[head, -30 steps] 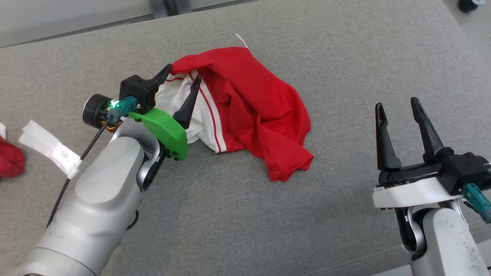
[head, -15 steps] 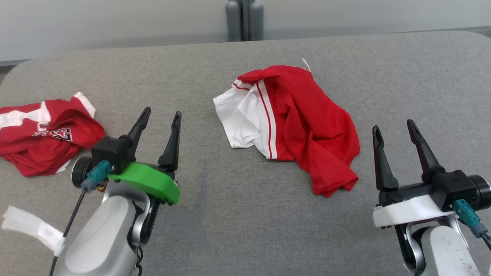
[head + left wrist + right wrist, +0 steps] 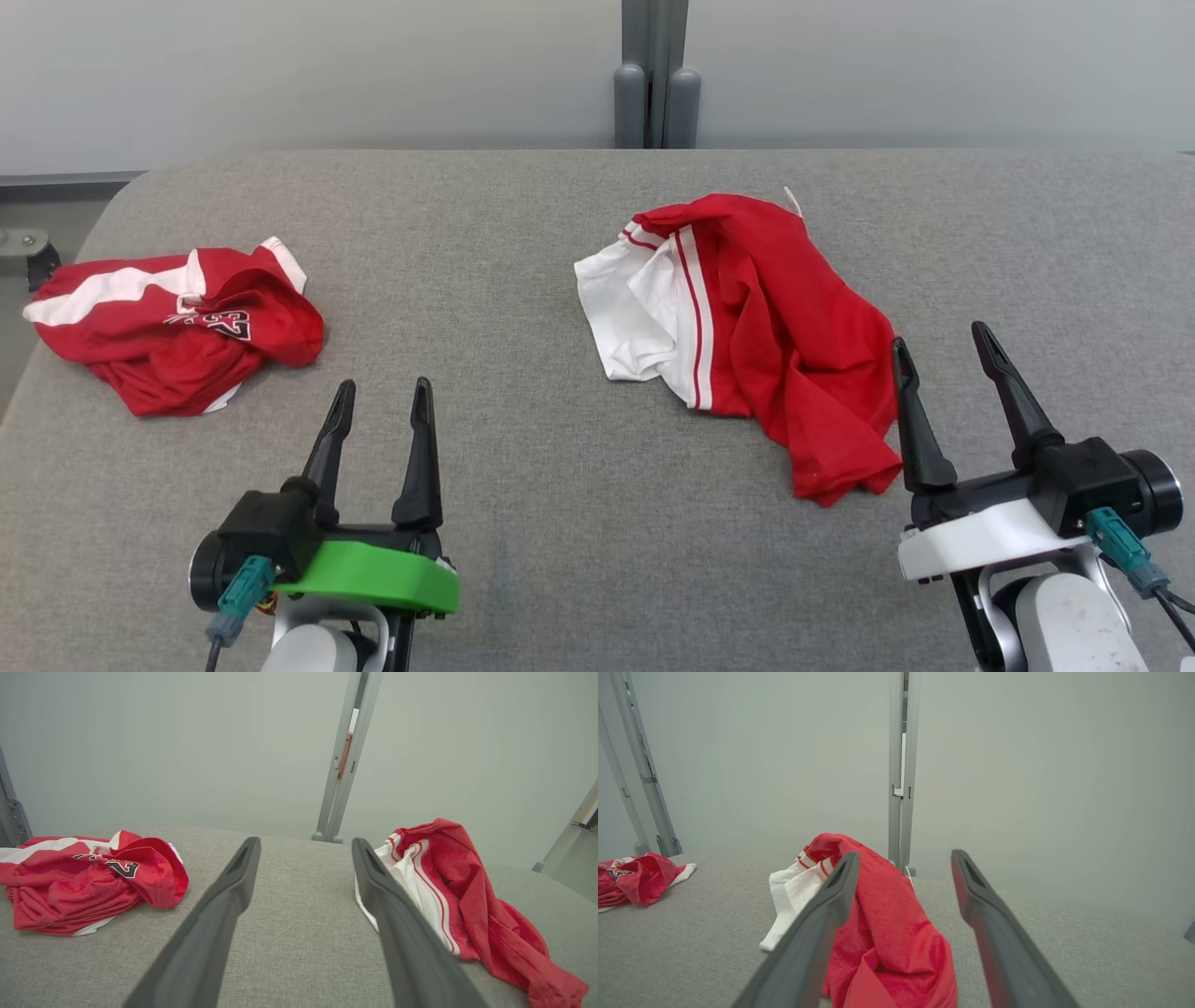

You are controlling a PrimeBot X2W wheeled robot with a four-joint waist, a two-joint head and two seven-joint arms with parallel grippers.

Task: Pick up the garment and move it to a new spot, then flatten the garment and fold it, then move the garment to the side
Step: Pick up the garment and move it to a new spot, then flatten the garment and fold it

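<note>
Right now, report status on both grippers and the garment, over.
Left gripper open, empty. Right gripper open, empty. Red-and-white garment crumpled, unfolded, lower hem near right gripper. Second red garment far left, apart.

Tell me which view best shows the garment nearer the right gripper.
Head view: the garment shows almost whole. The left wrist view has a finger hiding its white edge; in the right wrist view a finger crosses it and the frame crops it.

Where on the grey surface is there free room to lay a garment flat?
Free: the wide strip between the numbered red garment and the red-and-white garment, ahead of the left gripper. Crowded: beside the right gripper, where that garment's hem lies.
</note>
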